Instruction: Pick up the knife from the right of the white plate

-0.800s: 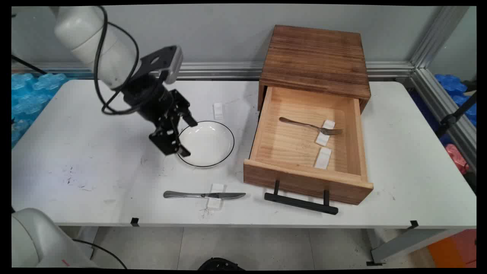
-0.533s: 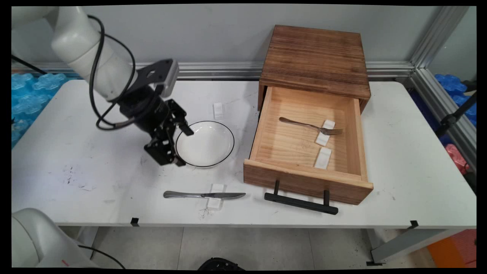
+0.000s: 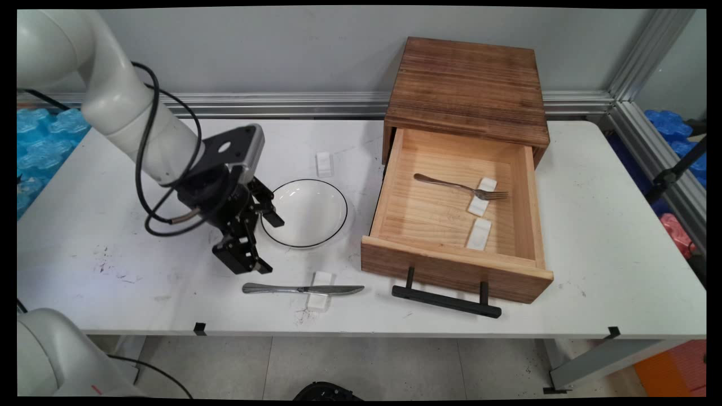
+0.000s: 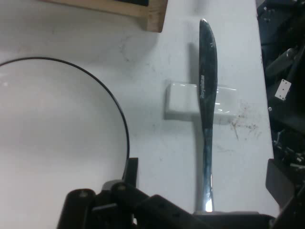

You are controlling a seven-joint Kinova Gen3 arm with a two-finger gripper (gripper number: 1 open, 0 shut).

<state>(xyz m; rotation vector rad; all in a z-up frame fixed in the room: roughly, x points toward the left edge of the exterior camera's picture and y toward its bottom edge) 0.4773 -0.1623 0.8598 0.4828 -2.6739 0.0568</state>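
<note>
My black gripper (image 3: 268, 243) is open and hangs low over the table, between the white plate's (image 3: 304, 213) left rim and the handle end of a metal knife (image 3: 302, 290). The knife lies flat near the table's front edge, its blade resting on a small white block (image 3: 321, 277). In the hand view the knife (image 4: 208, 95) runs lengthwise between my fingers, handle toward me, across the white block (image 4: 183, 100). The black-rimmed plate (image 4: 57, 133) fills the left side, beside one fingertip (image 4: 131, 168). My gripper (image 4: 205, 179) holds nothing.
An open wooden drawer (image 3: 451, 270) with a black handle stands right of the plate, under its cabinet (image 3: 468, 84). Inside lie a fork (image 3: 459, 186) and two white blocks (image 3: 479, 234). Another white block (image 3: 323, 163) sits behind the plate. The drawer's corner (image 4: 152, 14) shows in the hand view.
The gripper has moved from the plate's left rim toward the table's near edge and lower, ending just above the knife's handle. It stays open. Nothing else moved.
</note>
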